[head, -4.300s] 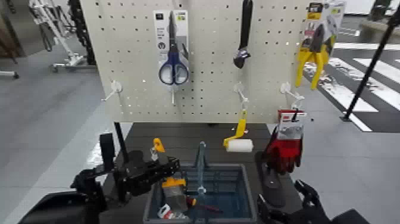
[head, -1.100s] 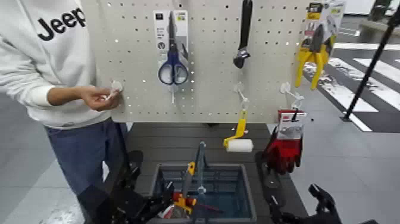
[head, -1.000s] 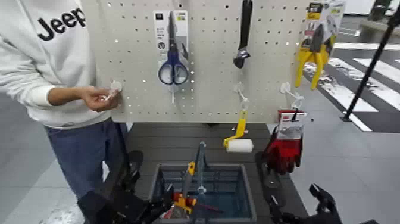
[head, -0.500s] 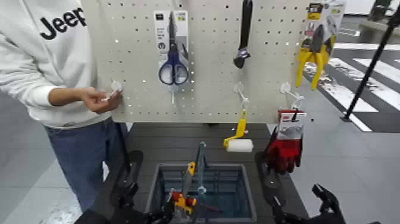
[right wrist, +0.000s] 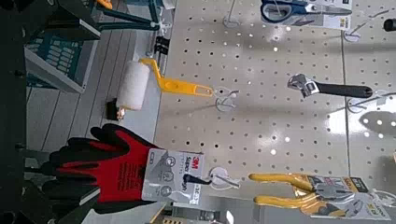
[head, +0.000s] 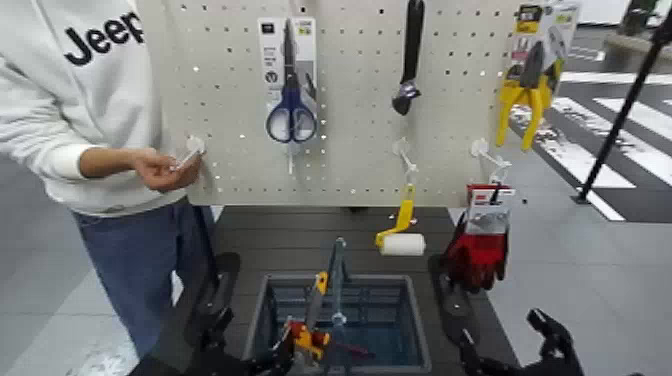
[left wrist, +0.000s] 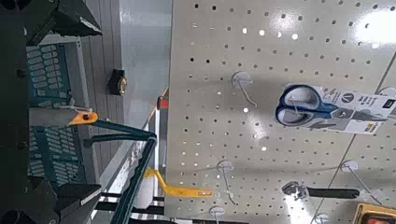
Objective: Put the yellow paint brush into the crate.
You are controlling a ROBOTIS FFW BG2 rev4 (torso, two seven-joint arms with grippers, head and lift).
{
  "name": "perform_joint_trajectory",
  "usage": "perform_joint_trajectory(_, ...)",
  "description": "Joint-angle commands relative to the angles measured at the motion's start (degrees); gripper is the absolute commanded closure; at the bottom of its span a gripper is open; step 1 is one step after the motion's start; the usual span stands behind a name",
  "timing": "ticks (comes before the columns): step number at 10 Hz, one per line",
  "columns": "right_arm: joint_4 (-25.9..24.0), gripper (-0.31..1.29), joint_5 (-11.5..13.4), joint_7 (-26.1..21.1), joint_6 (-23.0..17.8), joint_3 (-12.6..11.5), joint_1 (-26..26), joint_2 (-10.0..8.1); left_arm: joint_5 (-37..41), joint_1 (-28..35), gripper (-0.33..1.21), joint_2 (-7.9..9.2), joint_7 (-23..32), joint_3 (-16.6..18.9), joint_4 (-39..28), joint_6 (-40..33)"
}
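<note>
Below pegboard point(head: 230, 120), see brush point(head: 318, 298) inside crate point(head: 385, 278), lower centre — placing seemingly done. Spot left gripper point(head: 252, 337) lower left, right gripper point(head: 504, 332) lower right, fingers apart on both — next, withdraw left without snagging.

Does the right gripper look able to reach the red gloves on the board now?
Probably yes: the right gripper waits open, just below the red gloves, and nothing visible stands between them.

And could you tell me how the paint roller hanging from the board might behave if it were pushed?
The paint roller would probably swing, since it hangs from a single hook. Its white sleeve looks round and soft, so it may turn under a push.
</note>
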Motion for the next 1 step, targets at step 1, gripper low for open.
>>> perform_joint_trajectory(1,-0.9,0.14,0.6,-0.2,2.0,0.0,0.1,-0.08,-0.1,0.0,0.12,0.0,0.0,0.0,0.0,-0.1)
